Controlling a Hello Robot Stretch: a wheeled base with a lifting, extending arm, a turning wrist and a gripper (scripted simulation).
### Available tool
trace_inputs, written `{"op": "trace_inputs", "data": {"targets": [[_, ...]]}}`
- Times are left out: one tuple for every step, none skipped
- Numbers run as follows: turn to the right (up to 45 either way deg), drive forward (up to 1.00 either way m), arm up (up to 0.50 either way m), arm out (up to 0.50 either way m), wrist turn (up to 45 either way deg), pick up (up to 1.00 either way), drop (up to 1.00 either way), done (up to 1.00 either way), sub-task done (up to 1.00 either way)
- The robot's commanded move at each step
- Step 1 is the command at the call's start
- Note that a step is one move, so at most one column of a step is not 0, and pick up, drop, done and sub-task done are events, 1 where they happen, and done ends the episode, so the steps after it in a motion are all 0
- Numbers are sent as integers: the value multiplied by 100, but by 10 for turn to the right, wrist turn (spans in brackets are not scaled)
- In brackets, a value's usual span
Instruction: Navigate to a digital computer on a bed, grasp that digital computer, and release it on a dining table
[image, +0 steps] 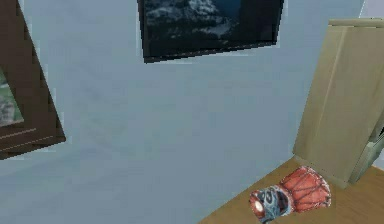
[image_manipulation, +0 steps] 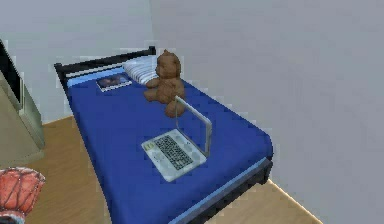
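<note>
A laptop (image_manipulation: 178, 150) lies on a bed with a blue cover (image_manipulation: 120, 130), near the bed's near right part. Its lid stands up, thin and edge-on, and its pale keyboard half faces up. A brown teddy bear (image_manipulation: 165, 78) sits just behind the laptop, toward the pillows.
A white pillow (image_manipulation: 142, 68) and a flat book-like thing (image_manipulation: 113, 82) lie at the bed's dark headboard. A red drum-like object (image: 295, 193) lies on the wooden floor. A pale wooden cabinet (image: 345, 95) stands by the blue-grey wall, which bears a dark framed picture (image: 210, 28) and another frame (image: 20, 85).
</note>
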Motion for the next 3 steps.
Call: {"op": "trace_inputs", "data": {"targets": [[0,0,12,0,0,0,0,0,0],[0,0,0,40,0,0,0,0,0],[0,0,0,0,450,0,0,0,0]]}}
